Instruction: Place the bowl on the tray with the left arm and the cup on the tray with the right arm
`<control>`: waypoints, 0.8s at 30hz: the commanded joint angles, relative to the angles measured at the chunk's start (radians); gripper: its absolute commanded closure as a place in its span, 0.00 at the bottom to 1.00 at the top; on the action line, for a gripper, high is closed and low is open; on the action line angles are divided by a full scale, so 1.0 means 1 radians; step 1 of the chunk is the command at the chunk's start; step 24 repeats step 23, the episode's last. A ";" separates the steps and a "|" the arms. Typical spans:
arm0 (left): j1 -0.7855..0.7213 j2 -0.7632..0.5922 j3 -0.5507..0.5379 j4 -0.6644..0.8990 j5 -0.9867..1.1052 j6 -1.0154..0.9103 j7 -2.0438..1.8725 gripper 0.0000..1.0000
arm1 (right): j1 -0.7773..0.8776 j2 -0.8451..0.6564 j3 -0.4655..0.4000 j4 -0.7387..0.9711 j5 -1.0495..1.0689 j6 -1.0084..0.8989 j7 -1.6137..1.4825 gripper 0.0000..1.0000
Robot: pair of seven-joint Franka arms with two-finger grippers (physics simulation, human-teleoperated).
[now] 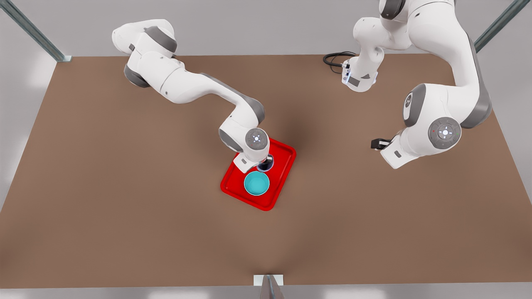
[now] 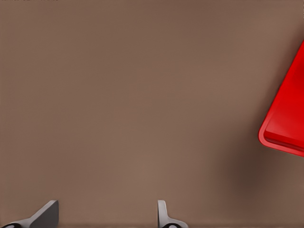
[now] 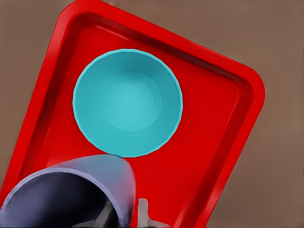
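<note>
Right gripper [image 1: 261,165] clasped pale lavender tapered cup [image 3: 71,194] over red rimmed tray [image 3: 228,142], beside glossy teal bowl [image 3: 127,103]; release risked nudging bowl. Left gripper [image 2: 107,216] waited apart, fingers spread, empty.

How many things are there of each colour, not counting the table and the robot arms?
Red: 1, the tray
Teal: 1, the bowl
Lavender: 1, the cup, held by the right gripper over the tray
Total: 3
</note>
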 commanded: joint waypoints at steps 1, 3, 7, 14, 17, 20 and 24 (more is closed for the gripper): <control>0.000 0.002 0.000 0.000 0.000 0.000 -0.001 0.00 | 0.001 0.007 0.000 0.001 -0.002 0.000 0.000 0.00; 0.000 0.006 0.000 0.000 0.000 0.000 0.001 0.00 | 0.004 0.033 0.002 -0.001 -0.034 0.014 0.001 0.00; 0.000 0.017 0.002 0.000 0.000 0.002 0.001 0.00 | 0.005 0.042 0.003 0.002 -0.052 0.016 0.000 0.00; 0.000 0.015 0.002 0.003 -0.002 0.000 -0.013 0.00 | -0.002 0.027 0.008 0.009 -0.048 0.017 -0.005 0.00; -0.002 0.026 0.000 0.049 -0.003 -0.009 -0.016 0.00 | -0.168 -0.281 -0.014 -0.131 0.084 0.027 -0.055 0.00; -0.002 0.028 0.000 0.049 -0.003 -0.011 -0.016 0.00 | -0.238 -0.633 -0.443 -0.212 0.379 -0.131 -0.407 0.00; -0.002 0.032 0.000 0.049 -0.002 -0.011 -0.016 0.00 | -0.309 -0.715 -0.618 -0.215 0.491 -0.334 -0.727 0.00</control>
